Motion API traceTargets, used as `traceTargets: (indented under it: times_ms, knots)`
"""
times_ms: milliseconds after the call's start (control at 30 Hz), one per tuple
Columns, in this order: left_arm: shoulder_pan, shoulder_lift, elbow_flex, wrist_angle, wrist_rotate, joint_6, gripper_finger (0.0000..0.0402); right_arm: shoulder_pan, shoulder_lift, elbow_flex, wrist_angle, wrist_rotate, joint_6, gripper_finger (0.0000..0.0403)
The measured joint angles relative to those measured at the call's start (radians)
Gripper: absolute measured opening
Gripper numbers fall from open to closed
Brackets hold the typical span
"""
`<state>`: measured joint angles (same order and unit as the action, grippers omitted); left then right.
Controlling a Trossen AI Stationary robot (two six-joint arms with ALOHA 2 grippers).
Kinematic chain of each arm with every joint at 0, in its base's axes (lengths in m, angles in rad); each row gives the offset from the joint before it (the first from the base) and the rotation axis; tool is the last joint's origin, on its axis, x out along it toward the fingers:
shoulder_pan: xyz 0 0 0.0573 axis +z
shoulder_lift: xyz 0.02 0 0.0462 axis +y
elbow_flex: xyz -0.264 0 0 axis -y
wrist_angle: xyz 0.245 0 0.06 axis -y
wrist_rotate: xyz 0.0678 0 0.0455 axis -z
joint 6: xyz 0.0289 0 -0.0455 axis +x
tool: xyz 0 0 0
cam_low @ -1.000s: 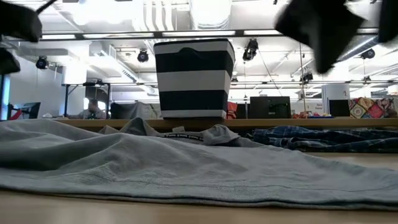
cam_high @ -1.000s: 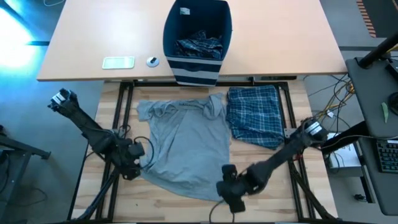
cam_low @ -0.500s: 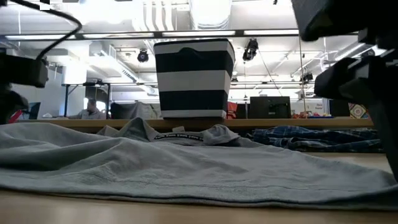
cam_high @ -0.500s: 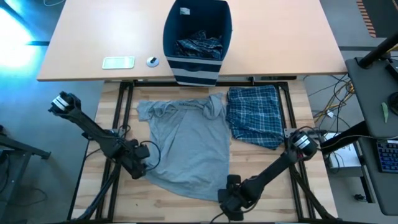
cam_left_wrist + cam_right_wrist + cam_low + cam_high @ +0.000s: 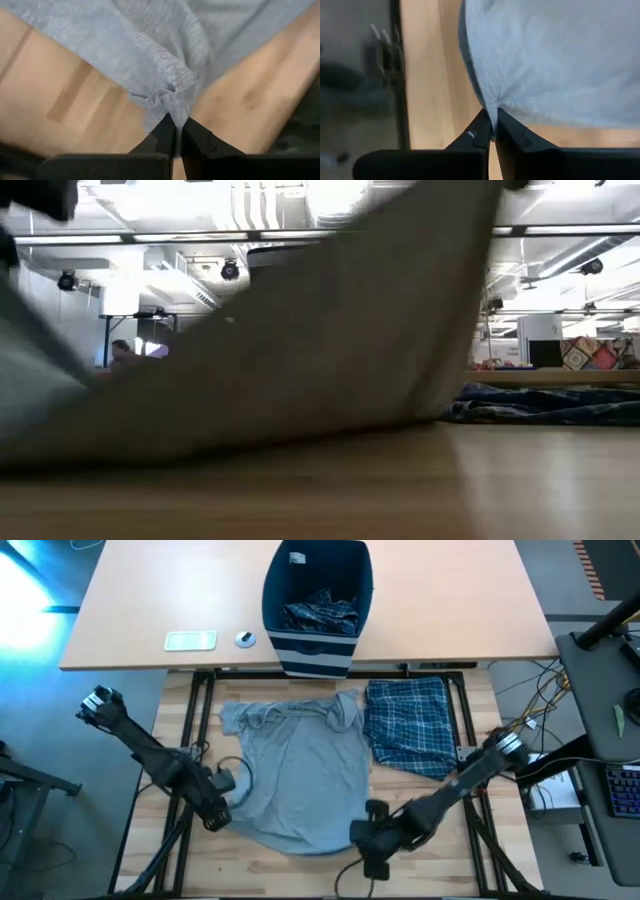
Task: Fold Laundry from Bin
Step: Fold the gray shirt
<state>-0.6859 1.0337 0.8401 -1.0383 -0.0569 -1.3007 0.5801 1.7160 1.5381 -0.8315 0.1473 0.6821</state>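
My left gripper [image 5: 221, 808] is clamped on the hem of the grey T-shirt [image 5: 300, 775], near the left edge of the slatted wooden table [image 5: 300, 875]. In my left wrist view the two fingers [image 5: 165, 132] are pressed together with a bunched fold of the grey cloth [image 5: 165, 95] caught between them. My right gripper [image 5: 368, 830] is pinched on the same hem at its other corner, near the table's front edge; my right wrist view shows its fingers [image 5: 481, 129] closed on a small peak of the fabric [image 5: 555, 60], with bare wood below it.

From table height the grey cloth [image 5: 330, 340] rises off the wood in a broad, tilted sheet that fills most of the low view, so the front of the shirt is lifted while its collar end lies toward the back edge of the table.

Just beside the shirt, toward the right edge, the folded blue plaid garment [image 5: 410, 725] lies flat. Beyond the back edge, on the pale desk [image 5: 130, 610], stands the navy bin [image 5: 318, 605] with more plaid laundry [image 5: 320, 612] inside it. To its left on the desk lie a phone [image 5: 190, 640] and a small round object [image 5: 245, 638].
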Motion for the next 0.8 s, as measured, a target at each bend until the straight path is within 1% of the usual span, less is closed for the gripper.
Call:
traceTargets:
  times_ms: [100,167,233,300,367,433,467,567,633,700,733,800]
  knots:
    - [0.033,-0.074,0.093,-0.108,-0.006,-0.063,0.0002,-0.033,-0.124,0.019,-0.077,0.156,-0.043,0.0010]
    - [0.060,-0.130,0.117,-0.186,-0.009,-0.105,0.0001,-0.064,-0.201,0.018,-0.131,0.253,-0.047,0.0010]
    - [0.088,-0.179,0.114,-0.243,-0.009,-0.143,0.0003,-0.100,-0.265,0.006,-0.186,0.293,-0.044,0.0009]
    - [0.100,-0.220,0.081,-0.249,-0.003,-0.179,0.0003,-0.124,-0.313,-0.007,-0.225,0.299,-0.041,0.0009]
    - [0.101,-0.247,0.031,-0.221,0.025,-0.211,0.0003,-0.131,-0.342,-0.018,-0.245,0.298,-0.038,0.0009]
    - [0.100,-0.257,-0.029,-0.130,0.070,-0.232,0.0003,-0.129,-0.350,-0.025,-0.248,0.264,-0.026,0.0009]
    - [0.098,-0.258,-0.062,-0.066,0.108,-0.236,0.0003,-0.124,-0.350,-0.026,-0.246,0.225,-0.017,0.0009]
    - [0.077,-0.241,-0.155,0.215,0.269,-0.236,0.0001,-0.094,-0.331,-0.027,-0.234,0.067,0.025,0.0009]
    - [0.049,-0.219,-0.190,0.422,0.332,-0.239,0.0001,-0.058,-0.315,-0.027,-0.223,-0.048,0.056,0.0009]
    - [0.014,-0.198,-0.202,0.591,0.344,-0.250,0.0001,-0.019,-0.300,-0.027,-0.227,-0.120,0.106,0.0009]
    - [-0.003,-0.189,-0.202,0.655,0.346,-0.251,0.0001,0.003,-0.296,-0.027,-0.227,-0.139,0.125,0.0009]
    - [-0.032,-0.166,-0.196,0.713,0.344,-0.252,0.0001,0.044,-0.289,-0.034,-0.235,-0.143,0.146,0.0009]
